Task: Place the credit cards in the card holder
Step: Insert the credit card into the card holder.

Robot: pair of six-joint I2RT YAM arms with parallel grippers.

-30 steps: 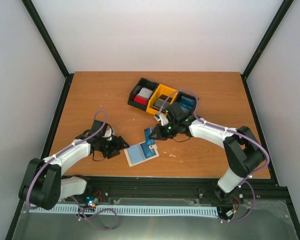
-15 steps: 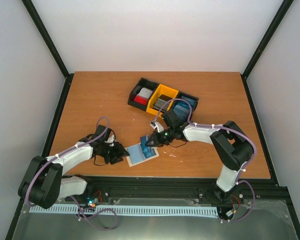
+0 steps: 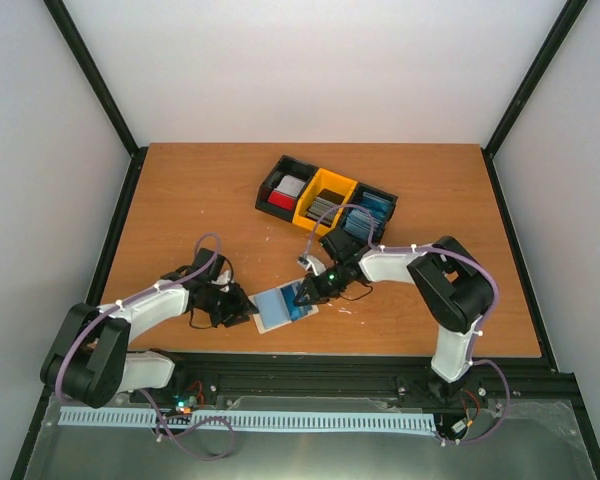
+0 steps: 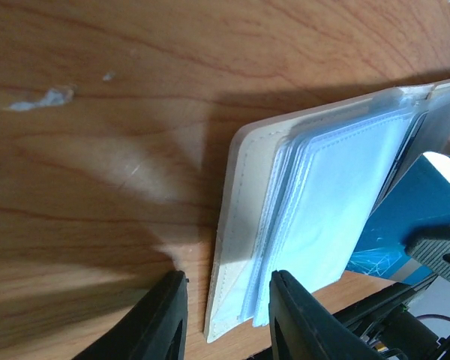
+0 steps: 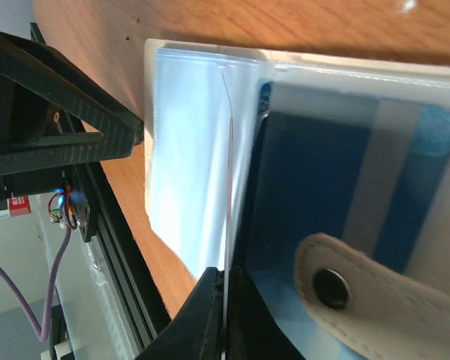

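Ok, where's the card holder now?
Top view: the card holder lies open near the table's front edge, left of centre, between the left gripper, jaws straddling its left edge, and the right gripper holding a blue card over its right half.

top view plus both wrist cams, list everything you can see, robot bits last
table: one, brown wood, under everything
bin tray: one, black with yellow middle, far centre
red-and-silver cards: stack, tray's left compartment
dark grey cards: stack, middle compartment
blue cards: stack, right compartment
card holder: one, beige with clear sleeves, open, near centre
sleeved card: one, dark blue, behind a clear sleeve
held card: one, blue, edge-on at the sleeves
left gripper: black, jaws astride the holder's edge
right gripper: black, shut on the held card
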